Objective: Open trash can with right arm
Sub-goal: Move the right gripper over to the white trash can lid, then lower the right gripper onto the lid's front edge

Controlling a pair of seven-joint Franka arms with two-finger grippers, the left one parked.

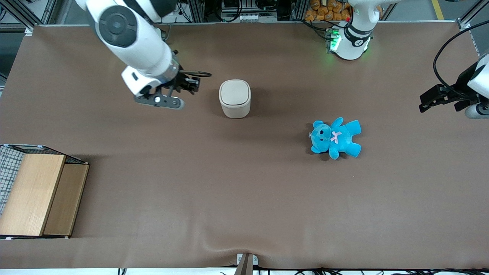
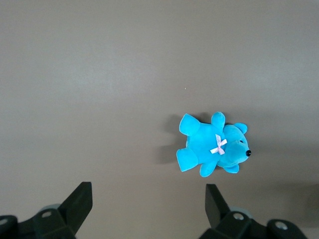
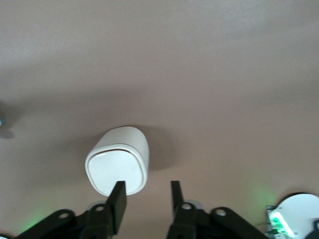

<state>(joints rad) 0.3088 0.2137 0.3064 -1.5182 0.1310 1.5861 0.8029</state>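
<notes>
Brown table mat (image 1: 244, 198), front view: trash can (image 1: 235, 98) stands upright at frame centre-top, lid flat and closed. My gripper (image 1: 182, 88) hovers just beside it, not touching, its 2 fingers (image 3: 118, 199) apart with a narrow gap. Blue teddy (image 1: 336, 138) lies right of centre; wooden box (image 1: 38, 194) at lower left.

Trash can (image 1: 235, 98) smooth plastic; teddy (image 1: 335, 137) plush.

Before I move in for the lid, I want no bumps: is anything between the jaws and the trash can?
Nothing visible. The gripper hangs beside the trash can, jaws open, only bare table between; the lid is shut.
</notes>
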